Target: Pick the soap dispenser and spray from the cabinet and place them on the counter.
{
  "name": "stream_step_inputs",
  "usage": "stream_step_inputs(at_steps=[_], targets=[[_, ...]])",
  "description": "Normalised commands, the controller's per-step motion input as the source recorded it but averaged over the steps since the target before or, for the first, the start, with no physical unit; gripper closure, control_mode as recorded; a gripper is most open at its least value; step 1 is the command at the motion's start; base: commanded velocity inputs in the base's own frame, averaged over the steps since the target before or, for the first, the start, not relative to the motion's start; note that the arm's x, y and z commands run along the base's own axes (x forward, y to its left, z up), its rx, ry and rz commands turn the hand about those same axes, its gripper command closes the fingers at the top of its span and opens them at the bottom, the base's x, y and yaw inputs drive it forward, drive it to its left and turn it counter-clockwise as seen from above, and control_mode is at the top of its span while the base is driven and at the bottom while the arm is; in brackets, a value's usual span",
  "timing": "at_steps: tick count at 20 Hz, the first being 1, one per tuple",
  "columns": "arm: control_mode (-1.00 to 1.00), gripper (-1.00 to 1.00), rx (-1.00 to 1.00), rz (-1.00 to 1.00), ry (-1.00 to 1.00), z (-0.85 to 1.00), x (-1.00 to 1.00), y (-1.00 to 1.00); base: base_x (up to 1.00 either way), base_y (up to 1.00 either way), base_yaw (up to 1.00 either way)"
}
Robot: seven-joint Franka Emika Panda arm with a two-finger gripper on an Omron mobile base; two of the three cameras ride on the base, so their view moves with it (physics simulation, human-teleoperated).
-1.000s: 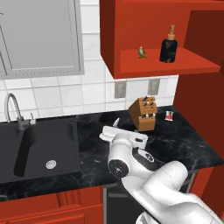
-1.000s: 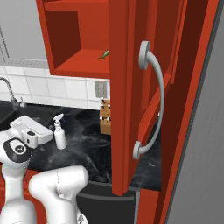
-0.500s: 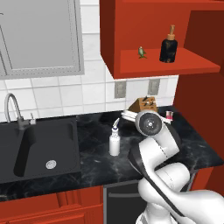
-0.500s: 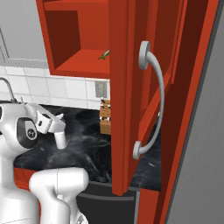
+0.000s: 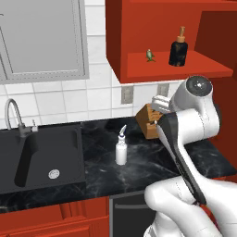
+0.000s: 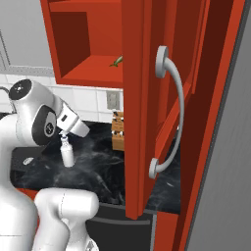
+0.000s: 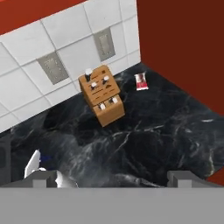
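The gripper (image 7: 112, 177) hangs released above the counter (image 7: 144, 144), its two finger tips (image 7: 43, 178) set wide apart with nothing between them. In the hand view the knife block (image 7: 101, 95) stands at 12 o'clock from the gripper, against the tiled wall (image 7: 65, 48), with a small red packet (image 7: 140, 81) at about 1 o'clock. The spray (image 5: 121, 146) stands upright on the counter, at about 8 o'clock from the knife block in the left base view, between it and the sink (image 5: 41, 157). The soap dispenser (image 5: 178, 48) sits on the shelf of the open cabinet (image 5: 139, 41), at 12 o'clock above the arm, a small green figure (image 5: 150, 55) at its 9 o'clock.
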Motion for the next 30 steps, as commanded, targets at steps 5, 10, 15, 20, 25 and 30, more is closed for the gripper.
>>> stream_step_inputs(at_steps=[5,10,15,20,25,30], targets=[[-1.00,-1.00,0.00,0.03,-0.06,0.28,-0.30,-0.07,0.00,0.00,0.00],[-1.00,-1.00,-0.01,0.02,-0.08,0.37,-0.19,0.00,0.00,0.00,0.00],[-1.00,-1.00,0.01,0.01,0.03,0.54,-0.10,-0.24,0.00,0.00,0.00],[-1.00,-1.00,0.02,0.05,0.01,0.49,-0.09,-0.33,0.00,0.00,0.00],[-1.00,-1.00,0.00,0.10,-0.06,0.35,-0.01,-0.23,0.00,0.00,0.00],[-1.00,-1.00,-0.01,0.11,-0.12,0.21,0.00,-0.15,0.00,0.00,0.00]])
